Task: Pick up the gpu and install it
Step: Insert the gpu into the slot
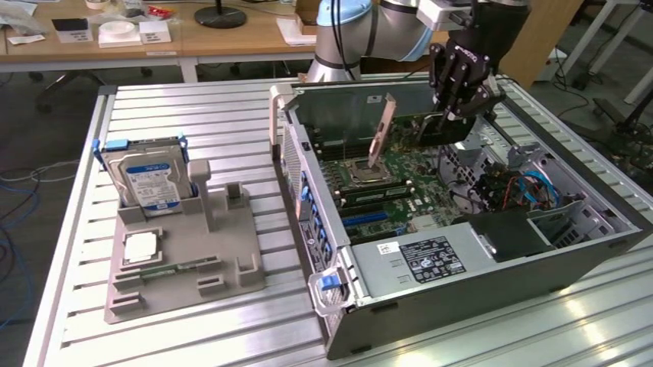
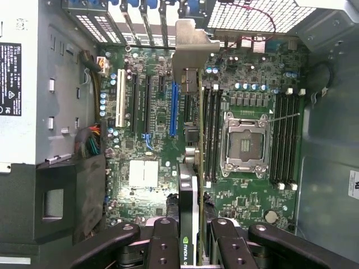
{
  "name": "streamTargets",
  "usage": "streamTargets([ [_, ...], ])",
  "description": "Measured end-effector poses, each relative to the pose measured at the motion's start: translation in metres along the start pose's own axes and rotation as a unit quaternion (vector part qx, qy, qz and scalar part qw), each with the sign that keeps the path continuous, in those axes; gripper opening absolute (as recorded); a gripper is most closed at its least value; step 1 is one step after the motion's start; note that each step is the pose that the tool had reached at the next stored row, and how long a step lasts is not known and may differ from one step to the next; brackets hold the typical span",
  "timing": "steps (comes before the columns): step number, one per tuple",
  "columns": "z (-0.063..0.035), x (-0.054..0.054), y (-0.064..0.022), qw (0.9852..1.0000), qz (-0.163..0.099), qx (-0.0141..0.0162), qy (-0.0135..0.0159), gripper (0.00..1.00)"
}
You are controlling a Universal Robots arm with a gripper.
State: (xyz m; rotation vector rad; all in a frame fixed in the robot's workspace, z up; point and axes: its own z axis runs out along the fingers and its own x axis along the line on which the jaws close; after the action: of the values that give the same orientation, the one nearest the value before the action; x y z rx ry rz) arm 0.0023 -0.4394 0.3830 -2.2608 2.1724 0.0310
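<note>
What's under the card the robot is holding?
The green motherboard lies below the gpu in the tool, with a blue slot and processor socket on either side. The strip directly under the card is covered.

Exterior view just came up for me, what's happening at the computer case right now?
The arm's gripper is clamped on the gpu, holding it edge-on inside the open computer case just above the motherboard. The card's silver bracket points toward the rear slot openings. The card has not yet entered a slot. A hard drive stands in the grey holder at the exterior view's left.
</note>
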Motion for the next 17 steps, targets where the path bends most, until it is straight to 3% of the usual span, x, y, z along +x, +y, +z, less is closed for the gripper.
streamTargets([
  [11, 0.0003, -0.0002, 0.0053, 1.0, 0.0, 0.0006, -0.0005, 0.27],
  [13, 0.0011, -0.0001, 0.0062, 1.0, 0.0, 0.0008, -0.0018, 0.27],
  [15, 0.0015, -0.0002, 0.0069, 1.0, 0.0, 0.0011, -0.0057, 0.27],
  [17, 0.0016, -0.0003, 0.007, 1.0, 0.0, 0.0012, -0.0068, 0.27],
])
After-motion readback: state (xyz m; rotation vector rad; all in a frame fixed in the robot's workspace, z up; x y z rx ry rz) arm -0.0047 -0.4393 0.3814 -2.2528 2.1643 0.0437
